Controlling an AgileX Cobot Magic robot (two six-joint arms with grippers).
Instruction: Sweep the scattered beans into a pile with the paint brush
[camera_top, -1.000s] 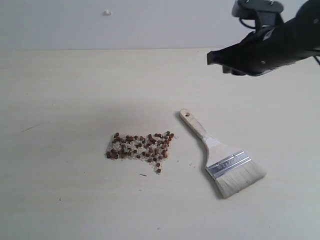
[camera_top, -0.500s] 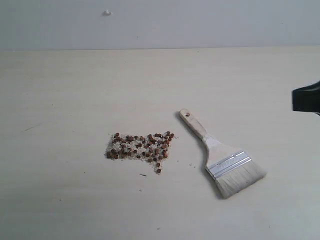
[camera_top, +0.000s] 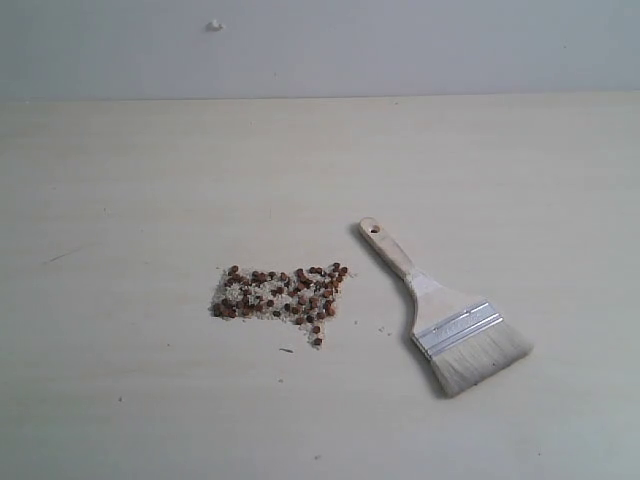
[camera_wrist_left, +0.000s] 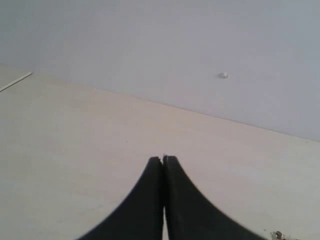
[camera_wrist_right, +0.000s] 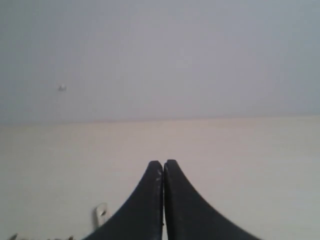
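The beans (camera_top: 282, 295) lie gathered in a rough patch near the table's middle, mixed with whitish crumbs. To their right the paint brush (camera_top: 432, 305) lies flat, handle hole toward the back, bristles toward the front right. Neither arm shows in the exterior view. My left gripper (camera_wrist_left: 163, 159) is shut with nothing between its fingers, above bare table; a few beans (camera_wrist_left: 278, 234) peek in at the frame's edge. My right gripper (camera_wrist_right: 163, 163) is shut and empty too, with the paint brush handle end (camera_wrist_right: 101, 215) showing beside its fingers.
The pale wooden table (camera_top: 150, 180) runs back to a grey wall. A small white blob (camera_top: 214, 25) sticks on that wall. A short dark fleck (camera_top: 287, 350) lies just in front of the beans.
The right arm, over the table's back right a second ago, has pulled off to the right and left the exterior view. Beans and brush have not moved.
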